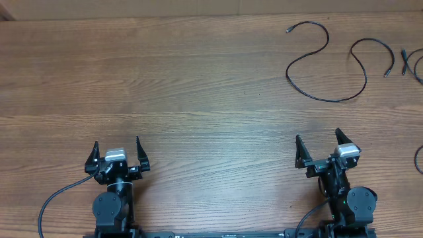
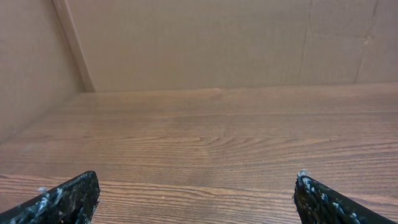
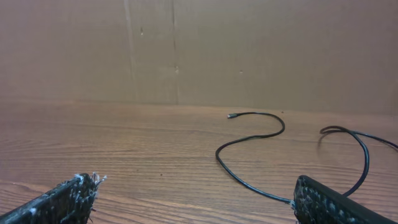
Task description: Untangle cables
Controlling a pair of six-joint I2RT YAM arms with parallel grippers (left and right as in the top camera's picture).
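Left gripper (image 1: 117,142) and right gripper (image 1: 318,134) stand spread and empty at the table's (image 1: 198,79) near edge; the cables (image 1: 337,100) lie by its far right corner. A pinch may slip off something so thin. It may also drag off the ones that seem to run past the right edge.

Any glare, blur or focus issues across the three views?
Overhead: even light, no harsh glare, cable crisp against the table. Left wrist: softer picture, left tool's fingertips blurred in the bottom corners. Right wrist: right tool's fingertips equally out of focus, cable readable.
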